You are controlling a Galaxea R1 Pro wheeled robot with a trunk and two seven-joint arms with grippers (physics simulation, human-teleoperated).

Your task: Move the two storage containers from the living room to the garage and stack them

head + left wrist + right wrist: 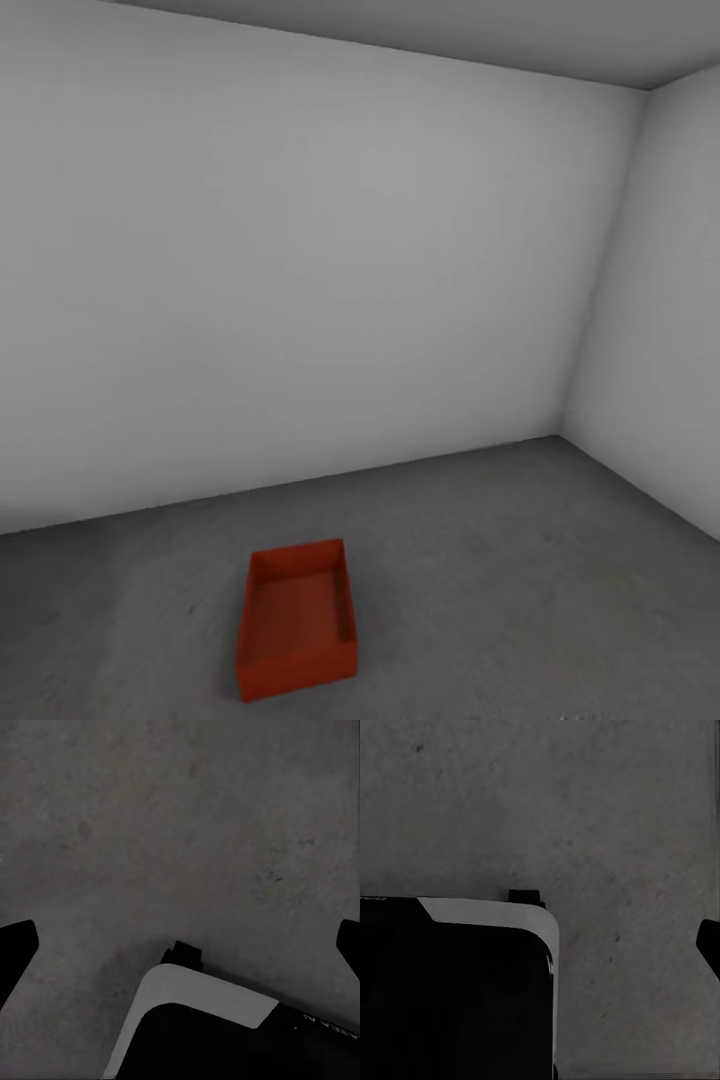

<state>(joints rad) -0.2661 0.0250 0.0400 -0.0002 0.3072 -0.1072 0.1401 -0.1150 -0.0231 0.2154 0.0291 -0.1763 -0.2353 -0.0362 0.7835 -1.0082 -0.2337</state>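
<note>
Orange-red container (297, 620) sits on grey floor (520, 560) — left claw (180, 945) wide, right unclear.

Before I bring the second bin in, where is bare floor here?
Bare grey floor runs from the orange bin right to the side wall, and behind it to the back wall. Nothing crowds the bin.

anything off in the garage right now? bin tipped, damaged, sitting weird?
Nothing stands out. One orange-red container sits upright and empty on the dark grey floor, clear of the white walls, slightly skewed to them. No damage visible.
</note>
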